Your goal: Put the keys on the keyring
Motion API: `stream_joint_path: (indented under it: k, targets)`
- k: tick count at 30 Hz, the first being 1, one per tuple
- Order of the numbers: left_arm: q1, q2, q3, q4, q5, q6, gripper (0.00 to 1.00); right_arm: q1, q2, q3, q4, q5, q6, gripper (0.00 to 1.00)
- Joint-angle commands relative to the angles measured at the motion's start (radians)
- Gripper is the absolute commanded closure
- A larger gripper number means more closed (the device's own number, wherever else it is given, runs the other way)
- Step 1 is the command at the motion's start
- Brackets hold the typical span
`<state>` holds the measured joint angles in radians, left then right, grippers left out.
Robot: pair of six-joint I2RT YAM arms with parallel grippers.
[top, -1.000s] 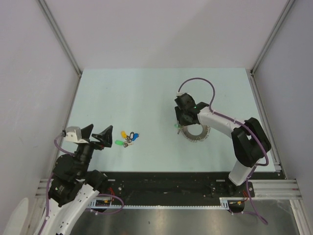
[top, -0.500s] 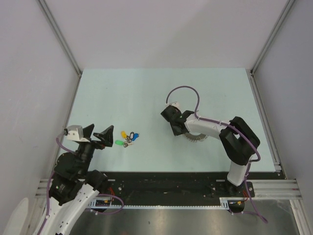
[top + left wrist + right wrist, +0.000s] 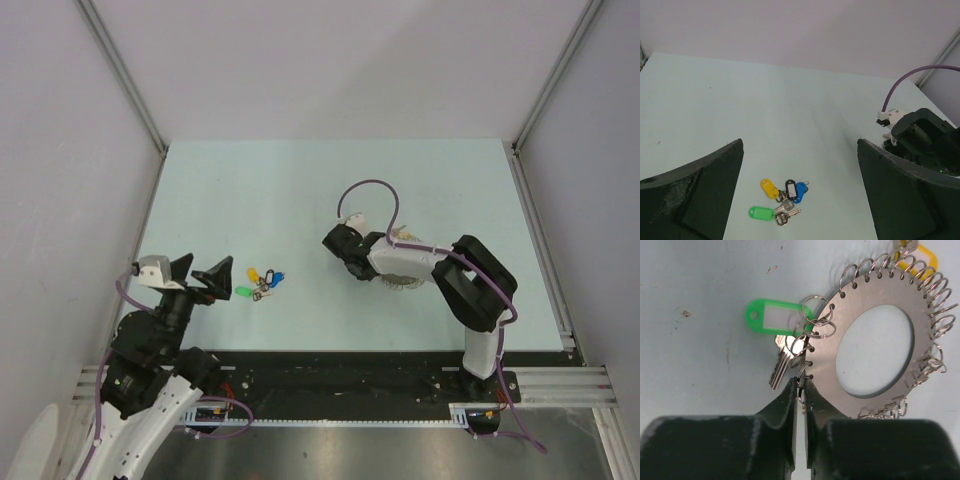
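A: While the keyring (image 3: 840, 322) lies flat on the counter (image 3: 300, 190), what hangs on it?

B: One green-tagged key (image 3: 781, 360) at its edge. A yellow tag (image 3: 927, 257) shows at the far rim.

A: And the rest?

B: A loose bunch of keys (image 3: 781, 202), tagged blue, yellow and green, lies well apart, below the left hand (image 3: 800, 150), which gapes wide and holds nothing. The right hand (image 3: 801, 390) pinches a small wire ring on the keyring's edge. Most of the job seems left.

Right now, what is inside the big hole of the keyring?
Only bare table shows through the keyring hole; nothing lies in it. The right gripper covers some of the near fringe, not the hole.
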<state>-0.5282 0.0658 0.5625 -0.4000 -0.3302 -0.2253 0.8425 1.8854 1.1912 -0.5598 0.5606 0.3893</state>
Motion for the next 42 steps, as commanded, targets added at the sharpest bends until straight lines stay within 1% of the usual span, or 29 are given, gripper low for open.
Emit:
stream_joint_path:
  k: [1,3,7,9,11,13,15,16,18,19,22,23,27,30,33,36,42]
  targets:
    - [-0.004,0.022,-0.003,0.009,-0.006,0.014,0.00,0.012,-0.006,0.001,-0.015,0.053,0.014,1.00]
    - [-0.004,0.028,-0.003,0.007,-0.004,0.014,0.00,0.015,-0.041,0.001,-0.017,0.038,0.000,1.00]
    - [-0.004,0.037,-0.001,0.007,-0.003,0.014,0.00,0.026,-0.135,-0.018,0.011,-0.060,-0.032,1.00]
    - [-0.006,0.045,-0.003,0.007,-0.003,0.014,0.00,0.021,-0.202,-0.064,0.047,-0.097,-0.032,1.00]
    - [-0.006,0.046,-0.001,0.006,-0.003,0.014,0.00,0.001,-0.245,-0.131,0.070,-0.174,-0.026,1.00]
    - [-0.004,0.052,-0.001,0.007,-0.003,0.014,0.00,-0.016,-0.284,-0.174,0.087,-0.243,-0.007,0.94]
    - [-0.006,0.054,-0.001,0.007,0.000,0.015,0.00,-0.022,-0.313,-0.229,0.084,-0.261,0.014,0.92]
    - [-0.006,0.055,-0.003,0.007,0.000,0.014,0.00,-0.022,-0.324,-0.243,0.081,-0.268,0.037,0.87]
    - [-0.006,0.060,-0.003,0.006,0.000,0.014,0.00,-0.020,-0.347,-0.280,0.055,-0.262,0.068,0.81]
    - [-0.004,0.063,-0.003,0.006,0.002,0.015,0.00,-0.022,-0.376,-0.289,0.043,-0.242,0.088,0.75]
    - [-0.004,0.065,-0.001,0.007,0.003,0.014,0.00,-0.013,-0.423,-0.298,-0.015,-0.185,0.141,0.68]
    - [-0.003,0.069,-0.001,0.007,0.003,0.014,0.00,-0.008,-0.433,-0.297,-0.022,-0.179,0.152,0.67]
    - [-0.003,0.074,0.000,0.006,0.005,0.015,0.00,0.020,-0.459,-0.298,0.004,-0.185,0.163,0.66]
    - [-0.003,0.074,0.000,0.006,0.005,0.015,0.00,0.010,-0.450,-0.297,0.038,-0.208,0.181,0.66]
    - [0.000,0.075,0.000,0.006,0.006,0.015,0.00,-0.026,-0.431,-0.298,0.076,-0.235,0.184,0.67]
    - [0.000,0.078,-0.001,0.006,0.006,0.014,0.00,-0.072,-0.421,-0.298,0.122,-0.301,0.177,0.71]
    - [-0.001,0.078,-0.001,0.004,0.011,0.015,0.00,-0.167,-0.382,-0.298,0.156,-0.389,0.126,0.77]
